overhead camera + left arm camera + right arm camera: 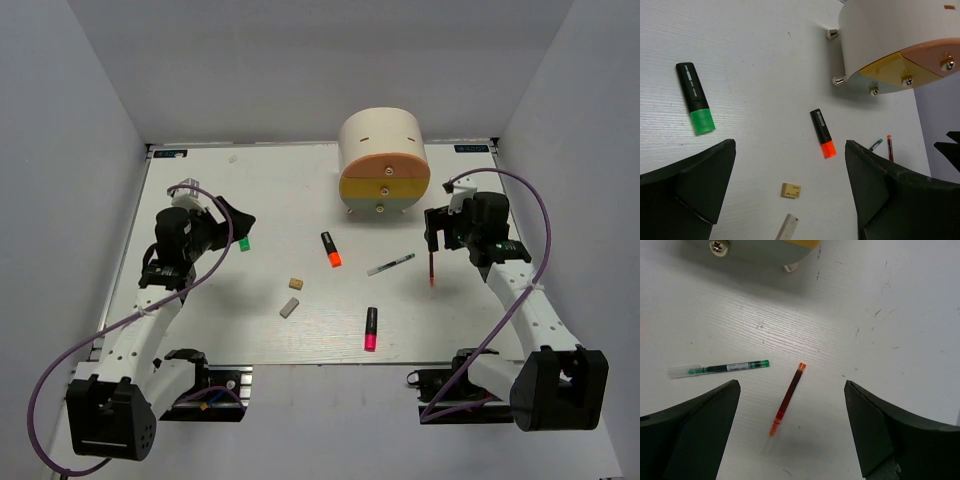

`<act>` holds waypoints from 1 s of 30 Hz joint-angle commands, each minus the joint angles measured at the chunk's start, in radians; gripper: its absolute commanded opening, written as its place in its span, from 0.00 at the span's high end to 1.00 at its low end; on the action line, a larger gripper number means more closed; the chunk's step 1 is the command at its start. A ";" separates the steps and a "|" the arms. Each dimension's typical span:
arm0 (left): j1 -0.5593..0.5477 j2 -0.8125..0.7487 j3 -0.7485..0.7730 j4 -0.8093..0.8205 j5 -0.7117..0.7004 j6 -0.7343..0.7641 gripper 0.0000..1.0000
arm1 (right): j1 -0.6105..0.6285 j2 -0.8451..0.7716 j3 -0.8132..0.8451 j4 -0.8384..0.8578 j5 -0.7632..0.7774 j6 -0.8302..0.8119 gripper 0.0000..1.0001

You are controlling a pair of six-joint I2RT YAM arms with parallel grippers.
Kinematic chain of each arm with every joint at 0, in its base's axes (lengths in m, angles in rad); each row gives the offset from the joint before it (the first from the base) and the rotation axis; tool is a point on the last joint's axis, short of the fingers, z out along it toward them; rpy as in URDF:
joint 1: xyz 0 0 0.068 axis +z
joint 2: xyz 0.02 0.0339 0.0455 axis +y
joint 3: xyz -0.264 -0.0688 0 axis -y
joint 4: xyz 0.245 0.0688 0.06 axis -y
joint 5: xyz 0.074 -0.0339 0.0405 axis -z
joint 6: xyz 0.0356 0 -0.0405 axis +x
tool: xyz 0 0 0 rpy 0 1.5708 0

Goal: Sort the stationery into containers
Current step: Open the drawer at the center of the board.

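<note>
Right wrist view: right gripper (791,386), jaws wide apart, hovers over thin red pen (788,399), its long axis lying slightly tilted along the gap between the 2 fingers.

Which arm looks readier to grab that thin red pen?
Right: the right pincer, open, hangs directly over the thin red pen; the left pincer is far off, beside a green-tipped black highlighter.
</note>
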State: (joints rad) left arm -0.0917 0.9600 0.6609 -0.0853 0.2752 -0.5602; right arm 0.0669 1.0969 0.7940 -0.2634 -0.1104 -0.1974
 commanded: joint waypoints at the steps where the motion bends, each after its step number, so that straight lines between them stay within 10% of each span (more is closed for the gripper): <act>1: 0.001 0.002 -0.012 0.016 0.024 -0.015 0.00 | -0.001 0.009 0.054 -0.002 -0.023 -0.054 0.10; 18: -0.017 0.136 0.093 -0.025 0.122 0.126 0.10 | -0.001 0.035 0.086 -0.126 -0.174 -0.137 0.10; 25: -0.026 0.272 0.186 -0.135 0.113 0.198 0.53 | 0.010 0.044 0.191 -0.081 -0.533 0.108 0.69; 30: -0.026 0.306 0.200 -0.197 -0.031 0.198 0.33 | 0.034 0.078 0.211 0.087 -0.577 0.406 0.44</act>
State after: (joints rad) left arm -0.1154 1.2709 0.8295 -0.2188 0.3332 -0.3794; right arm 0.0872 1.1507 0.9672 -0.3000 -0.5900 0.0048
